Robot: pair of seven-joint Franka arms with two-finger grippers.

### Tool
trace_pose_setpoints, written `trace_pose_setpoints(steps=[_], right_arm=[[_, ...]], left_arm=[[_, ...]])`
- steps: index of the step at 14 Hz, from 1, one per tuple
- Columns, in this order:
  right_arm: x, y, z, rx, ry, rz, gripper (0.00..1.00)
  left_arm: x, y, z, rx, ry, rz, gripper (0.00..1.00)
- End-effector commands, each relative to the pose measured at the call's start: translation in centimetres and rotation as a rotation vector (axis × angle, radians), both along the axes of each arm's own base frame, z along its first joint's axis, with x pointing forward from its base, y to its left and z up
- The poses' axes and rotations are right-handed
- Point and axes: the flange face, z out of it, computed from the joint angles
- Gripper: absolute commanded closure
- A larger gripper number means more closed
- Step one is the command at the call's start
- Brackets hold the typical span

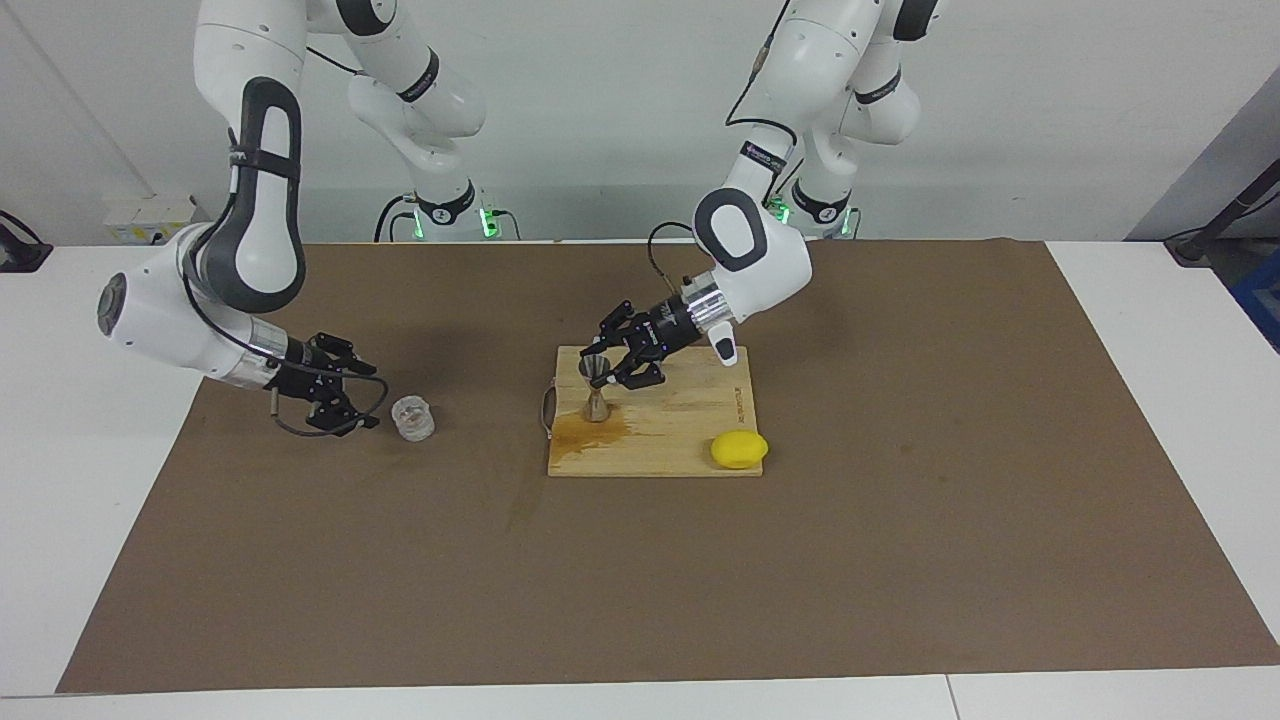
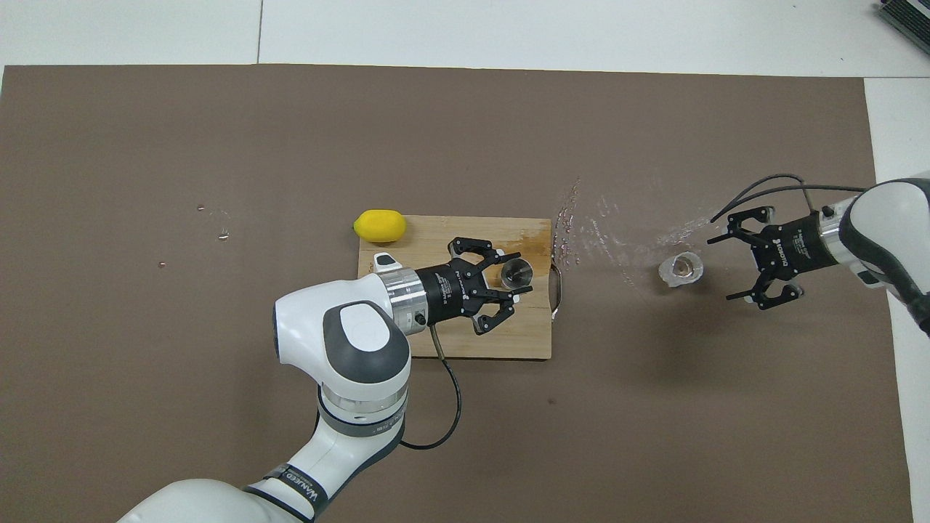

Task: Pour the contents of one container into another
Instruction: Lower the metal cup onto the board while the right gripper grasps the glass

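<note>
The metal jigger (image 1: 596, 392) (image 2: 518, 270) stands upright on the wooden cutting board (image 1: 680, 425) (image 2: 472, 341), at the edge of a wet brown stain. My left gripper (image 1: 604, 372) (image 2: 514, 277) is shut on the jigger's upper cone. The clear glass tumbler (image 1: 412, 418) (image 2: 681, 268) stands upright on the brown mat, toward the right arm's end. My right gripper (image 1: 362, 398) (image 2: 728, 263) hangs low and open beside the tumbler. A small gap separates them, with its fingers pointing at the glass.
A yellow lemon (image 1: 739, 449) (image 2: 379, 225) lies at the board's corner toward the left arm's end. The board has a metal handle (image 1: 546, 408) on the tumbler's side. Spilled droplets (image 2: 603, 225) streak the mat between board and tumbler.
</note>
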Motion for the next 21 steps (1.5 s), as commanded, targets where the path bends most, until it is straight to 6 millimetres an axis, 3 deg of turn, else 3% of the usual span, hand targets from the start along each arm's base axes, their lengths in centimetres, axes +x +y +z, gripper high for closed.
trace_pose_setpoints(steps=[1,6,7,9,17,21], right_arm=[[1.0,-1.2,-3.0,0.03,-0.034,-0.006,0.0],[0.4,0.1,-5.6,0.086,-0.014,-0.034,0.0],[0.4,0.3,-5.6,0.091,-0.014,-0.037,0.0],[0.4,0.5,-5.7,0.1,-0.013,-0.041,0.0],[0.0,3.3,-6.0,0.122,0.001,-0.008,0.0],[-0.1,3.4,-6.1,0.126,0.011,-0.012,0.0]], left_arm=[[-0.2,-0.3,-0.2,0.016,-0.013,0.018,1.0],[-0.2,-0.2,-0.2,0.024,-0.016,0.025,1.0],[-0.1,-0.1,-0.2,0.027,-0.015,0.029,0.86],[-0.6,-0.7,-0.2,0.029,-0.018,0.02,0.0],[-1.2,-1.6,-0.1,0.034,-0.026,0.002,0.0],[-1.3,-1.8,0.5,0.027,-0.035,-0.005,0.0]])
